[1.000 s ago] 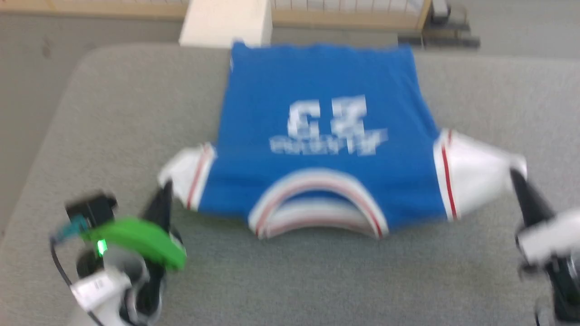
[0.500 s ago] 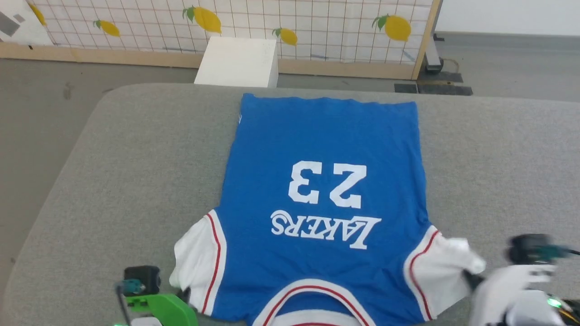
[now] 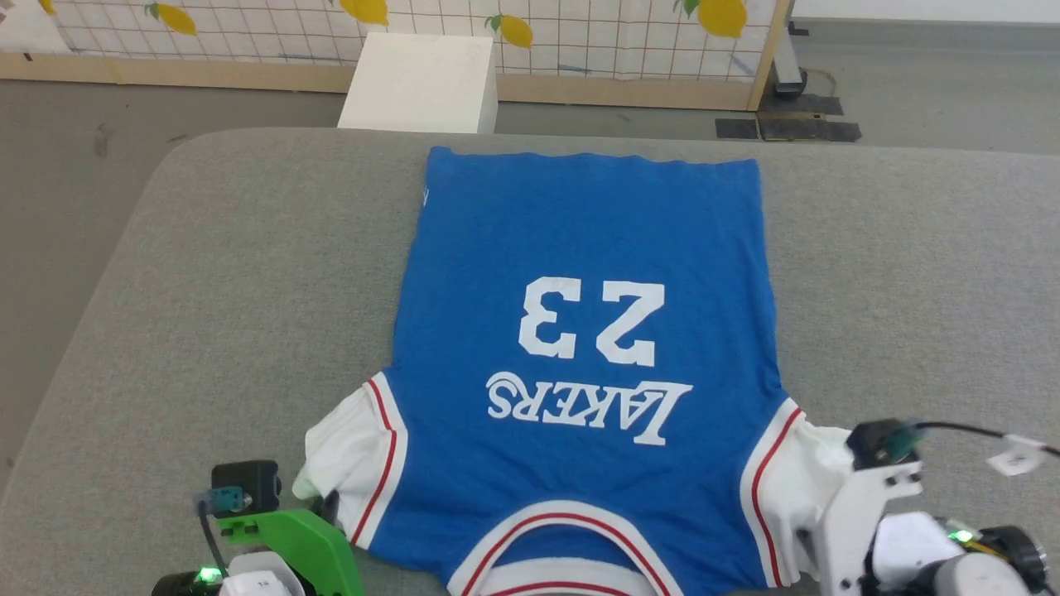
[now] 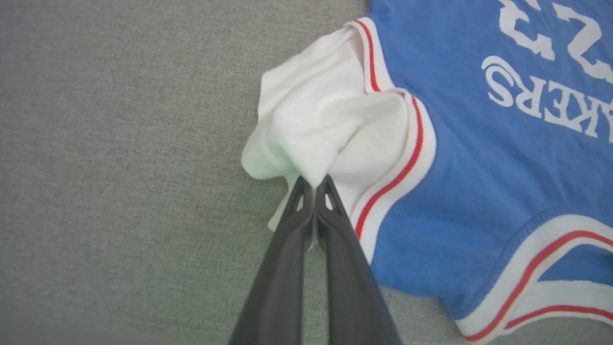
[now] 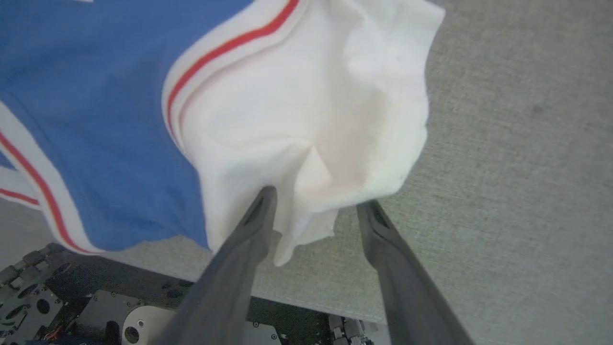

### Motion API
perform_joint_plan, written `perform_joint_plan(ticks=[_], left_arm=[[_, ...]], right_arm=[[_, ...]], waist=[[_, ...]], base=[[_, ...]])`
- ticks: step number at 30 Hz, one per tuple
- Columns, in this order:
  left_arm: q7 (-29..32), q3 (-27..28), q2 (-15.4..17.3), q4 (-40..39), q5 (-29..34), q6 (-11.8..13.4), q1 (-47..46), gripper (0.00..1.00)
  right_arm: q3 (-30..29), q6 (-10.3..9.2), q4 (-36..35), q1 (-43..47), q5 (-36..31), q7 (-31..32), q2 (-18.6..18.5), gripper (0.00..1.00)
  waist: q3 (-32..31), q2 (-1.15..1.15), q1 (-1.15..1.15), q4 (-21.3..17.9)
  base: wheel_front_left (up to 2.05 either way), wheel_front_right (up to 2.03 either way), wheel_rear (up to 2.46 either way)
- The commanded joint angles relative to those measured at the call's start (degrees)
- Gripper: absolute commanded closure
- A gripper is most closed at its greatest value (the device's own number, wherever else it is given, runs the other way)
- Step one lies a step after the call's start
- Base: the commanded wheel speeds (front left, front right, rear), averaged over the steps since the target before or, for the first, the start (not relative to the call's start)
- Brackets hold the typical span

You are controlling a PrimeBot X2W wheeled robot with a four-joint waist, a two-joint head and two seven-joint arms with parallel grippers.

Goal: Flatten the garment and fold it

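Note:
The garment (image 3: 580, 248), royal blue with white "LAKERS 23", lies spread face up on the grey table (image 3: 207, 290), collar toward me and hem at the far side. In the left wrist view my left gripper (image 4: 313, 184) is shut on the bunched white left sleeve (image 4: 325, 120), low over the cloth surface. Its dark finger (image 3: 331, 505) shows beside that sleeve (image 3: 348, 447) in the head view. My right gripper (image 5: 318, 199) stands open, fingers apart on either side of the crumpled right sleeve's (image 5: 311, 105) lower edge. The sleeve (image 3: 807, 472) rests slack on the table.
A white box (image 3: 422, 70) stands on the floor beyond the table's far edge, before a lemon-patterned grid screen (image 3: 580, 33). The table's near edge (image 5: 311, 302) runs just below my right gripper, with my base (image 5: 96, 311) under it. Bare grey surface lies either side of the garment.
The head camera has shifted. My right gripper has opened and let go of the right sleeve. The right sleeve, stretched outward a second ago, now lies slack beside the body.

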Motion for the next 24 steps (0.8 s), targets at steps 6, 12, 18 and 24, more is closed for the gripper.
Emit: perform_joint_plan(ticks=[6, 12, 18, 24], left_arm=[[-2.07, 1.7, 0.11, -4.06, -1.04, 1.42, 2.3, 1.0], [-2.29, 1.73, 0.07, -7.67, -1.12, 2.26, 3.48, 1.0], [-2.12, 2.1, 0.33, -11.58, -1.03, 2.81, 2.44, 1.0], [-2.58, 1.91, -0.19, -15.08, -0.96, 2.64, 0.92, 1.0]], right_arm=[[-7.1, -0.08, -8.76, -2.61, 4.39, -6.72, 0.71, 0.0], [-11.53, -0.08, -12.02, -9.34, 5.48, -17.38, 1.52, 0.0], [-12.29, -0.08, -5.65, -22.7, 1.28, -27.75, 1.61, 0.0], [-15.67, -0.08, 5.64, -39.64, -4.2, -31.32, 1.64, 0.0]], waist=[[-0.38, 0.0, 0.01, -0.84], [1.66, 0.0, 0.01, -0.95], [8.74, 0.0, 0.01, 0.06], [17.81, 0.0, 0.01, 2.93]], base=[[0.0, 0.0, 0.0], [0.0, 0.0, 0.0], [0.0, 0.0, 0.0], [0.0, 0.0, 0.0]])
